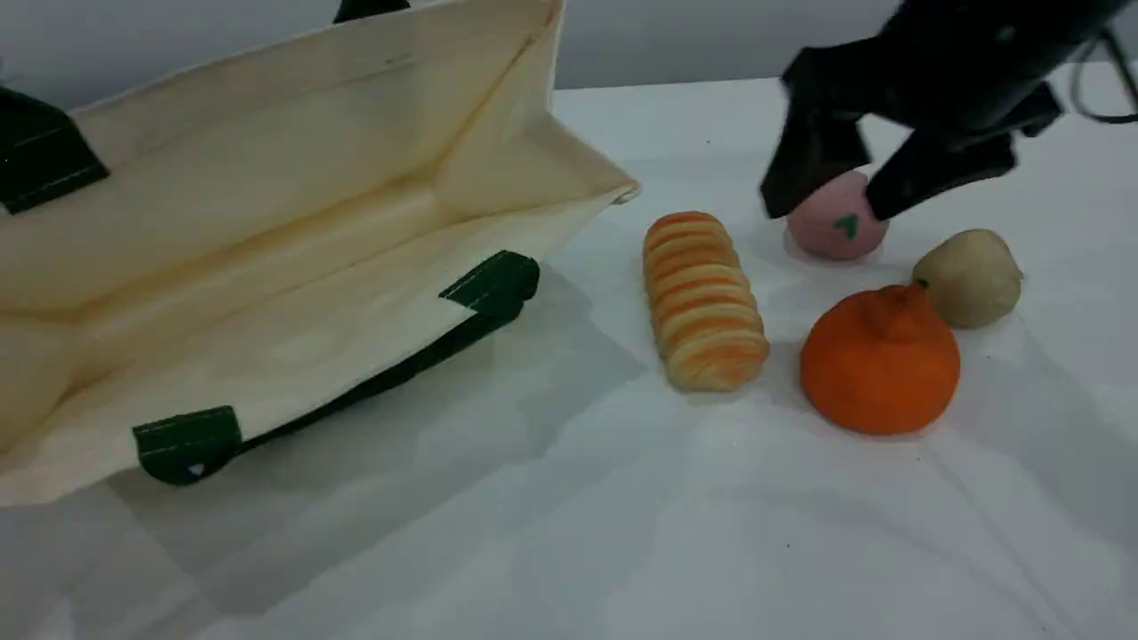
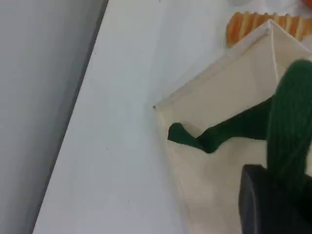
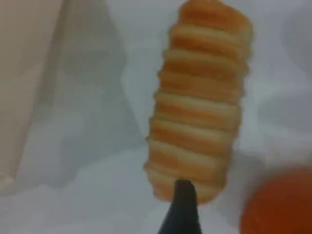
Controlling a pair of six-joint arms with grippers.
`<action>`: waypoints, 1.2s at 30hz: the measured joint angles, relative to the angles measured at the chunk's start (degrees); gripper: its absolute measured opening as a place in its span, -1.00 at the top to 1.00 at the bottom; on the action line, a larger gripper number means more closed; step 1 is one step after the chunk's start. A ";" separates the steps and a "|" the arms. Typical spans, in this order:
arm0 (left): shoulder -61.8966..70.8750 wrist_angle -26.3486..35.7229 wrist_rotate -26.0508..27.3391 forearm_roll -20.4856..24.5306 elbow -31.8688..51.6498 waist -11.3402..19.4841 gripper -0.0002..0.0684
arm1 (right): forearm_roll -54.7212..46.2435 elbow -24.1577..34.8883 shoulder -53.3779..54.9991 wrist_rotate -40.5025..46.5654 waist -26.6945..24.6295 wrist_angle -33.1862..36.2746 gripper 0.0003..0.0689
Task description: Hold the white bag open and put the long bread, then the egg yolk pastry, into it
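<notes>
The white bag (image 1: 293, 222) lies on its side at the left, its mouth gaping toward the foods. In the left wrist view my left gripper (image 2: 280, 190) is shut on the bag's dark green handle (image 2: 287, 131), holding the upper side up. The long bread (image 1: 702, 302) lies on the table just right of the bag's mouth, and the egg yolk pastry (image 1: 969, 277) sits further right. My right gripper (image 1: 836, 206) hangs open above the table behind the bread, holding nothing. The right wrist view looks down on the long bread (image 3: 200, 97) past one fingertip (image 3: 181, 209).
A pink ball with a green mark (image 1: 840, 236) sits under the right gripper's fingers. A round orange fruit (image 1: 880, 360) stands in front of the pastry. The bag's lower handle (image 1: 356, 391) trails on the white table (image 1: 622, 533).
</notes>
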 joint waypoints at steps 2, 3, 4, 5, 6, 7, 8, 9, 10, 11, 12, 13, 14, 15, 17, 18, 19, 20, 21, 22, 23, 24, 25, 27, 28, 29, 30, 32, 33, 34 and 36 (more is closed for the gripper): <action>0.00 0.00 -0.06 0.00 0.00 0.00 0.76 | 0.00 -1.79 1.47 -0.87 1.70 -0.43 -0.64; 0.00 0.00 -0.06 0.00 0.00 0.00 0.76 | -0.11 -2.47 2.25 -0.91 2.43 -0.71 -0.64; 0.00 0.00 -0.06 0.00 0.00 0.00 0.76 | -0.29 -3.26 3.09 -0.91 2.90 -0.85 -0.64; 0.00 0.00 -0.06 0.00 0.00 0.00 0.76 | -0.43 -3.90 3.83 -0.91 3.10 -0.92 -0.64; 0.00 0.00 -0.06 0.00 0.00 0.00 0.76 | -0.43 -4.60 4.71 -0.91 3.23 -0.92 -0.64; 0.00 0.00 -0.06 0.00 0.00 0.00 0.76 | -0.43 -5.20 5.56 -0.91 3.28 -1.14 -0.64; 0.00 0.00 -0.06 0.00 0.00 0.00 0.76 | -0.43 -5.76 6.38 -0.91 3.28 -1.18 -0.64; 0.00 0.00 -0.06 0.00 0.00 0.00 0.76 | -0.43 -6.18 6.99 -0.91 3.28 -1.24 -0.64; 0.00 0.00 -0.06 0.00 0.00 0.00 0.76 | -0.50 -6.44 7.72 -0.85 3.48 -1.24 -0.64; 0.00 0.00 -0.06 0.00 0.00 0.00 0.76 | -0.50 -6.84 8.40 -0.85 3.61 -1.29 -0.64; 0.00 0.00 -0.06 0.00 0.00 0.00 0.76 | -0.45 -7.30 9.01 -0.82 3.67 -1.15 -0.64; 0.00 0.00 -0.06 0.00 0.00 0.00 0.76 | -0.45 -7.73 9.73 -0.82 3.67 -1.15 -0.64; 0.00 0.00 -0.06 0.00 0.00 0.00 0.76 | -0.39 -8.21 10.47 -0.82 3.67 -1.09 -0.64; 0.00 0.00 -0.06 0.00 0.00 0.00 0.76 | -0.32 -8.59 11.08 -0.79 3.67 -0.93 -0.64; 0.00 0.00 -0.06 0.00 0.00 0.00 0.76 | -0.32 -9.36 12.47 -0.79 3.67 -0.73 -0.64; 0.00 0.00 -0.06 0.00 0.00 0.00 0.76 | -0.28 -9.71 13.16 -0.79 3.67 -0.69 -0.64; 0.00 0.00 -0.06 0.00 0.00 0.00 0.76 | 0.17 -9.97 13.85 -0.79 3.67 -0.62 -0.64; 0.00 0.00 -0.06 0.00 0.00 0.00 0.76 | 0.31 -10.31 14.43 -0.79 3.67 -0.53 -0.64; 0.00 0.00 -0.06 0.00 0.00 0.00 0.76 | 0.45 -10.69 15.14 -0.79 3.67 -0.53 -0.64; 0.00 0.00 -0.06 0.00 0.00 0.00 0.76 | 0.43 -10.94 15.67 -0.79 3.67 -0.53 -0.64; 0.00 0.00 -0.06 0.00 0.00 0.00 0.76 | 0.48 -11.21 16.21 -0.79 3.67 -0.53 -0.64; 0.00 0.00 -0.06 0.00 0.00 0.00 0.76 | 0.48 -11.51 16.71 -0.79 3.80 -0.47 -0.64; 0.00 0.00 -0.06 0.00 0.00 0.00 0.76 | 0.48 -11.65 17.02 -0.79 4.00 -0.56 -0.64; 0.00 0.00 -0.06 0.00 0.00 0.00 0.76 | 0.53 -12.41 17.70 -0.79 4.45 -0.32 -0.64; 0.00 0.00 -0.06 0.00 0.00 0.00 0.76 | 0.56 -12.89 18.16 -0.79 4.90 -0.61 -0.64; 0.00 0.00 -0.06 0.00 0.00 0.00 0.76 | 0.56 -13.32 18.60 -0.79 5.23 -0.76 -0.63; 0.00 0.00 -0.06 0.00 0.00 0.00 0.76 | 0.59 -13.72 19.01 -0.85 5.39 -0.57 -0.62; 0.00 0.00 -0.06 0.14 0.00 0.00 0.76 | 0.74 -14.27 19.80 -0.78 6.00 -0.48 -0.57; 0.00 0.00 -0.06 0.28 0.00 0.00 0.76 | 0.74 -14.27 19.97 -0.78 6.35 -0.69 -0.53; 0.00 0.00 -0.06 0.23 0.00 0.00 0.76 | 0.77 -14.27 20.04 -0.78 6.59 -0.83 -0.48; 0.00 0.00 -0.06 0.28 0.00 0.00 0.76 | 0.77 -14.27 20.18 -0.78 6.70 -1.20 -0.34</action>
